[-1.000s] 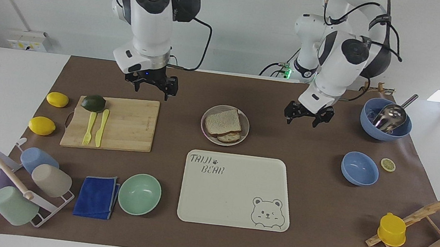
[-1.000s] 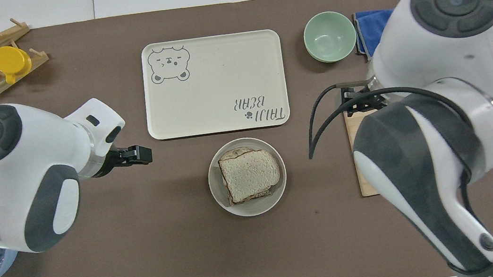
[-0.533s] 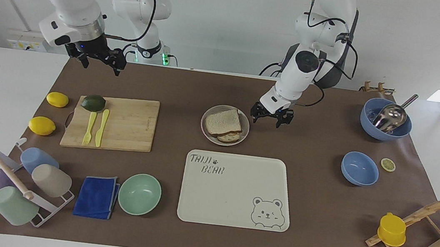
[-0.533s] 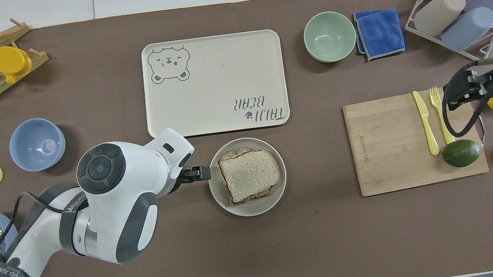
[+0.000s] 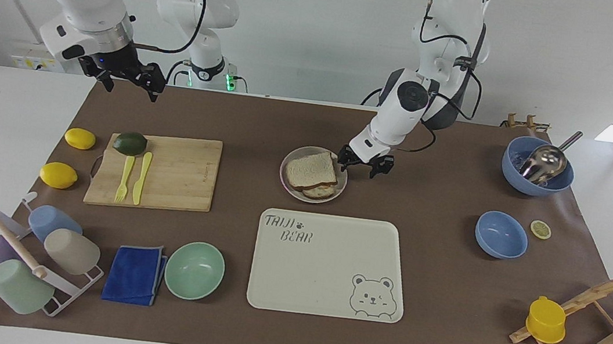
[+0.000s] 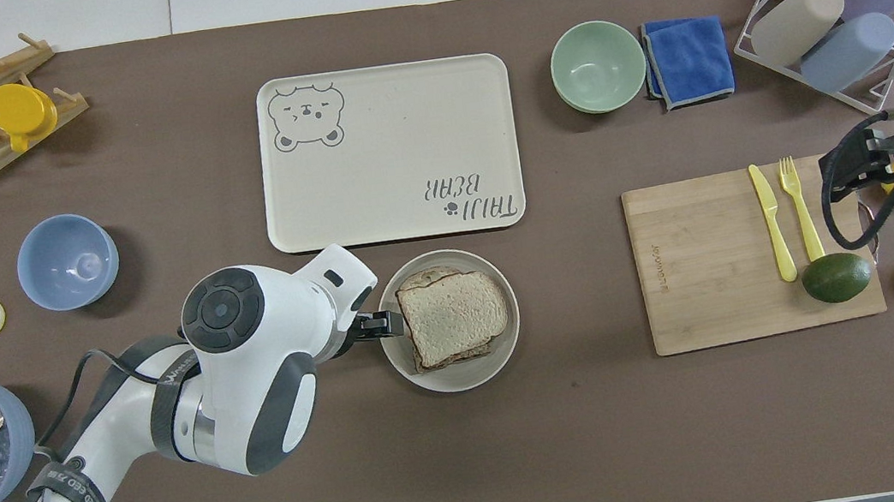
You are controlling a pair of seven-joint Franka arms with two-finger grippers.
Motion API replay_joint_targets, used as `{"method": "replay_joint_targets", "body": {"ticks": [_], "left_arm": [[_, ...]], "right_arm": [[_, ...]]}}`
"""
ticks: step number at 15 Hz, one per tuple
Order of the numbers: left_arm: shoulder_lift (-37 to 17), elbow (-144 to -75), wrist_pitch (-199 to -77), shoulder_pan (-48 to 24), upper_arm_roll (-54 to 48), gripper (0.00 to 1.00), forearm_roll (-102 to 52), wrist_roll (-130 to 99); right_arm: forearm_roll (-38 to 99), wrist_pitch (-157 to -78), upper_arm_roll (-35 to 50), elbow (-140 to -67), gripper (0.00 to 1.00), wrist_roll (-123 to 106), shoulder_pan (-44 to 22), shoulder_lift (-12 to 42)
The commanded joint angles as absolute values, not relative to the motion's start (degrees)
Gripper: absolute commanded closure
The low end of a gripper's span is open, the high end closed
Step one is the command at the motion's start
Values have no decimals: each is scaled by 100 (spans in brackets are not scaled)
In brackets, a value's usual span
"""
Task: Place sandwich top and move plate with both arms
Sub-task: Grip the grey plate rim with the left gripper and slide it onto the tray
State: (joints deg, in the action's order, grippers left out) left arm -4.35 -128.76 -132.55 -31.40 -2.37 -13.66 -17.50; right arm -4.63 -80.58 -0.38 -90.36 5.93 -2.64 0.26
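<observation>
Resting on the tabletop, light rigid plate [image 5: 313, 173] carrying soft sandwich top [image 5: 311, 170], best pinched at the rim, left gripper [image 5: 363, 164] hovering beside with jaws spread, right gripper [image 5: 122, 74] waiting raised, jaws parted.

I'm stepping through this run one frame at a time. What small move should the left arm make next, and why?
Probably ease the left gripper down onto the plate rim and close on it. The sandwich top already lies on the stack, and the open gripper sits at the plate's edge toward the left arm's end. The right gripper waits, raised near the table's edge by the cutting board.
</observation>
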Motion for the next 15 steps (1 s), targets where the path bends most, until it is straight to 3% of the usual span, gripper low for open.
{"method": "replay_joint_targets", "body": {"ticks": [1, 12, 15], "left_arm": [[-466, -13034, -13465, -3261, -150, 19, -1642, -1784], [-554, -13289, -13904, -3445, -149, 54, -2144, -1811], [-571, -13289, -13913, -3454, -149, 69, -2294, -1811]], "right_arm": [[-308, -8086, -61, -9272, 0, 352, -229, -202], [-316, -8200, -439, -9193, 0, 334, -597, -132], [-299, -8209, -668, -9193, 0, 325, -782, -105]]}}
